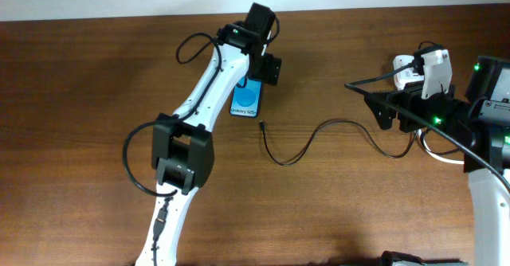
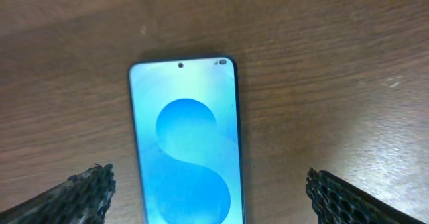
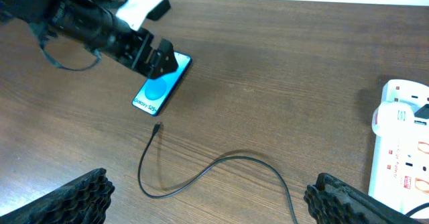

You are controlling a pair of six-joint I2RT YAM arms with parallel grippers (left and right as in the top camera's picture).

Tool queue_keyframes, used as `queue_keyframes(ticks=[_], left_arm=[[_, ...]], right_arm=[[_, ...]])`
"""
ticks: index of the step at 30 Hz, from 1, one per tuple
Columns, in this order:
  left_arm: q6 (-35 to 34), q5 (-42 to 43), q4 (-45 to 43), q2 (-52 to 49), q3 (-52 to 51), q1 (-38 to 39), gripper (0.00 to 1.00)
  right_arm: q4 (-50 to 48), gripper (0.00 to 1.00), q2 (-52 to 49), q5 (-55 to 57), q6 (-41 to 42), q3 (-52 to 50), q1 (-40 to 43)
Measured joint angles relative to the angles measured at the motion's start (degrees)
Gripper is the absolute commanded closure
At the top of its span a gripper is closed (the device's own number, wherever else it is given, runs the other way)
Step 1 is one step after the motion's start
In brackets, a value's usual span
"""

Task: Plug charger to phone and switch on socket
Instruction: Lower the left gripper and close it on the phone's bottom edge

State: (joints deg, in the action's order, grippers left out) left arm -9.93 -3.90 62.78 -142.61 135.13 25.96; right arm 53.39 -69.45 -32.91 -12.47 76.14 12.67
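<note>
Hovering over the phone [image 1: 246,100], the left end effector [image 2: 211,196] stands released, spread wide to either side of the blue screen and clear of it; the phone lies flat on the bench [image 1: 80,99], toward the far edge; the charger [image 1: 307,144] curls loose to its right, plug tip [image 1: 261,124] just near of the phone, apart; the right end effector [image 3: 211,200] is released, holding nothing, by the socket [image 3: 402,150] at far right.

The blue-lit phone [image 1: 247,100] is lying flat, the black charger [image 3: 236,158] curling from beside it toward, seemingly, the white socket [image 3: 401,158].
</note>
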Motion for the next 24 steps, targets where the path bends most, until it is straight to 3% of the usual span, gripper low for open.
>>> queue_keyframes(ticks=[17, 24], left_arm=[[-0.7, 0.3, 0.4, -5.3, 0.0, 0.1, 0.00], [-5.8, -3.2, 1.8, -5.3, 0.0, 0.1, 0.00]], right_arm=[[0.6, 0.02, 0.0, 0.0, 0.0, 0.0, 0.0], [0.6, 0.02, -0.1, 0.0, 0.0, 0.0, 0.0]])
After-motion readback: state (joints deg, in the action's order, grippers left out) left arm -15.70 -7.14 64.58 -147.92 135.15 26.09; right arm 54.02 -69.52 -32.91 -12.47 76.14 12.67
